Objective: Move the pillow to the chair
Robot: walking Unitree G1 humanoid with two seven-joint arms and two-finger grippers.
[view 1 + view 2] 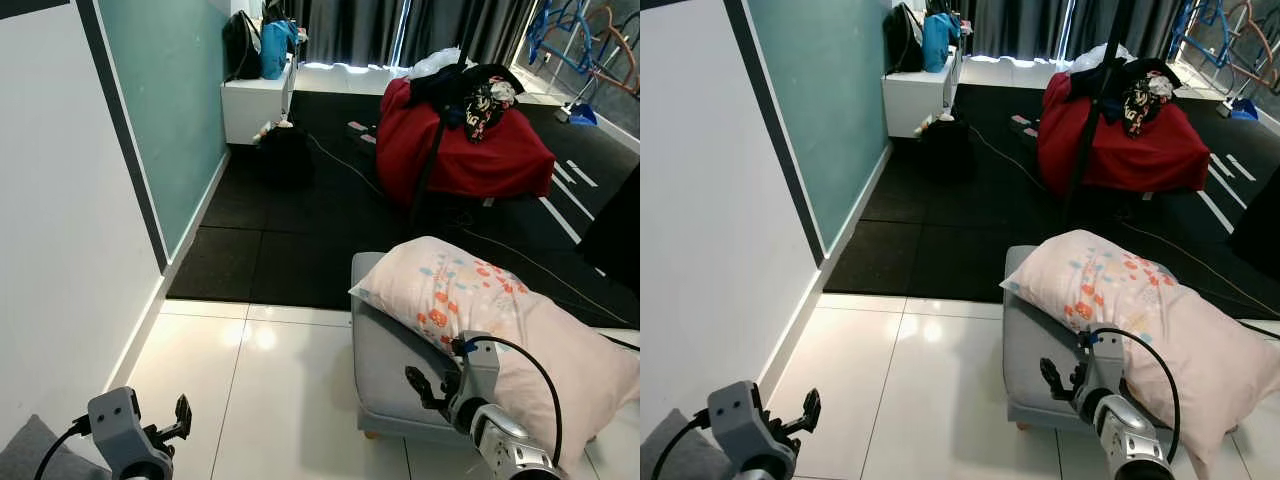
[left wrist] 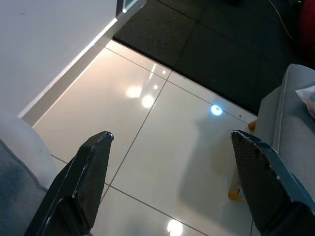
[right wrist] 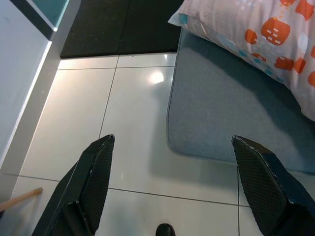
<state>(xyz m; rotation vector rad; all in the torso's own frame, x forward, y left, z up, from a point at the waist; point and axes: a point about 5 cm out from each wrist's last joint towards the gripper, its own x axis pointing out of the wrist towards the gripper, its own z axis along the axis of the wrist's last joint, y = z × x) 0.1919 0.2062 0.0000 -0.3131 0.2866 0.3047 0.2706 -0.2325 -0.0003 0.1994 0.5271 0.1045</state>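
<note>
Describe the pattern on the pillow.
The pillow is pale pink with orange and blue prints; the right wrist view shows it best.

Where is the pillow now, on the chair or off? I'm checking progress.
On: the pillow lies across the grey chair. Both grippers are open and apart from it.

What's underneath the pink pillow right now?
The pillow lies on a grey padded seat standing on the white tile floor. The seat's near edge is bare; the part beneath the pillow is covered.

Pillow [image 1: 500, 320] cut off at right edge; chair [image 1: 385, 370] mostly hidden underneath.
</note>
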